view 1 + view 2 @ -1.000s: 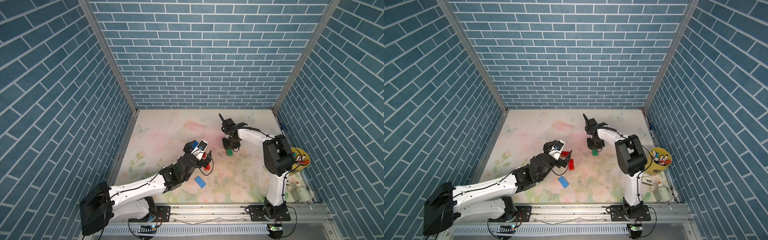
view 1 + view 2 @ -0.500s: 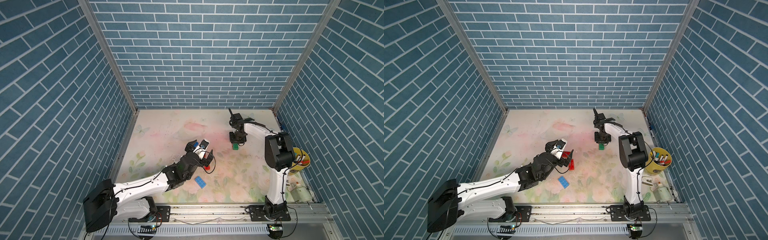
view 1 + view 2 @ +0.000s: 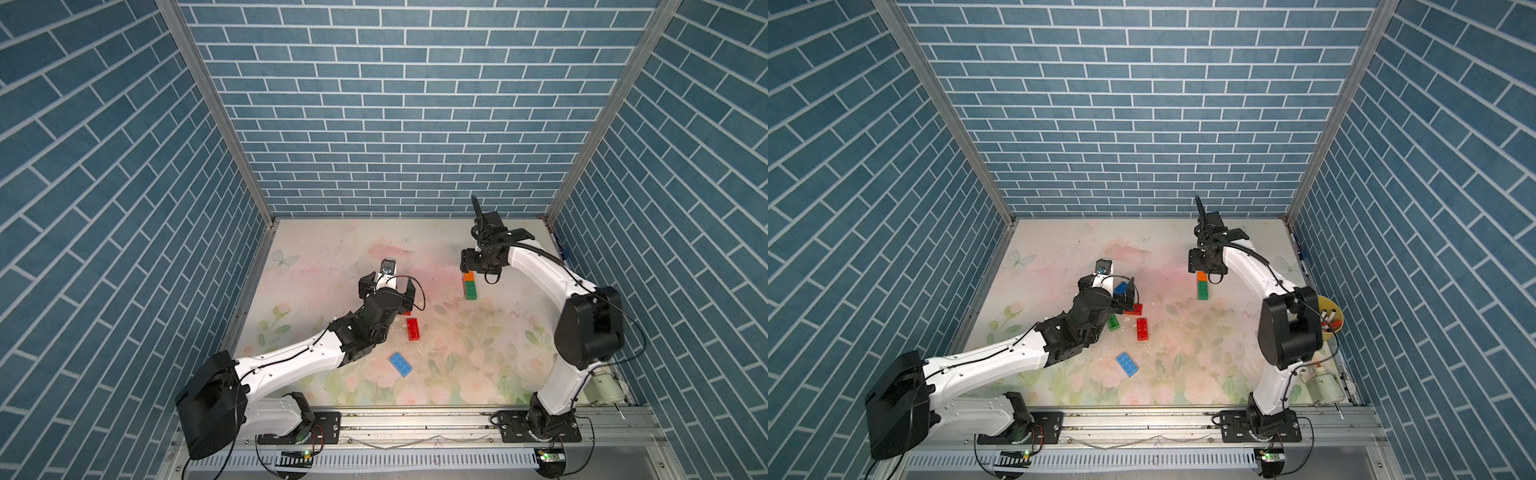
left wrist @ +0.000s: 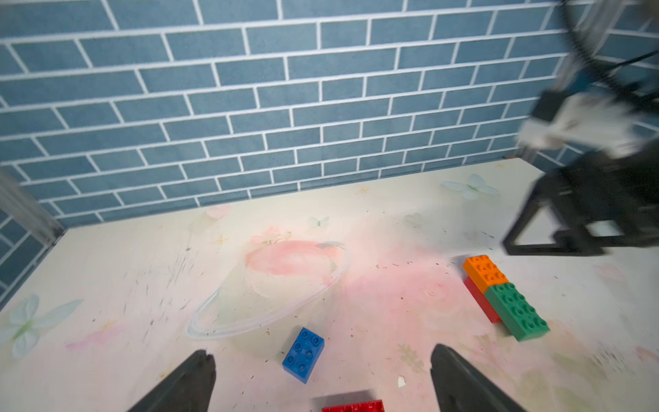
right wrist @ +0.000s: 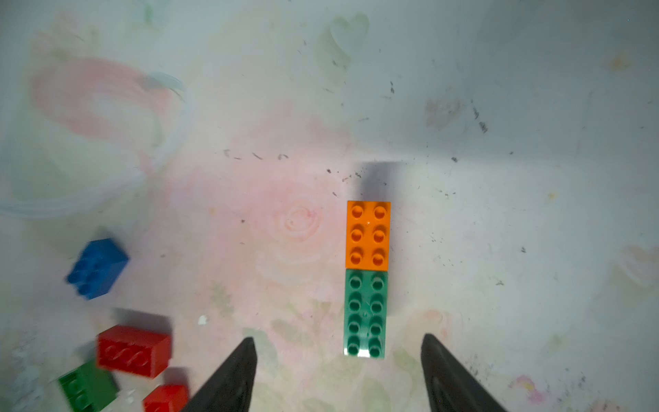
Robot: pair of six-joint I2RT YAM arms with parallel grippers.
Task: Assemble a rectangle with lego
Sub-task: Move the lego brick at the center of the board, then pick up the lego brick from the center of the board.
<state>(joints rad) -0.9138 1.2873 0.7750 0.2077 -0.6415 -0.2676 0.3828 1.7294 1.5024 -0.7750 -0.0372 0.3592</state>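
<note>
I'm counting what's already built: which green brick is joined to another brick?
The long green brick, set end to end with the orange brick on a red brick. The other green brick lies loose beside the left arm.

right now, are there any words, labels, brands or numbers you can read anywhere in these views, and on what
No text can be read in any view.
Studs of the orange brick and green brick: any marks are too blurred to read.
Yellow cup and white bottle: any print is too small to tell.
Walls and mat: patterns only, no lettering.
</note>
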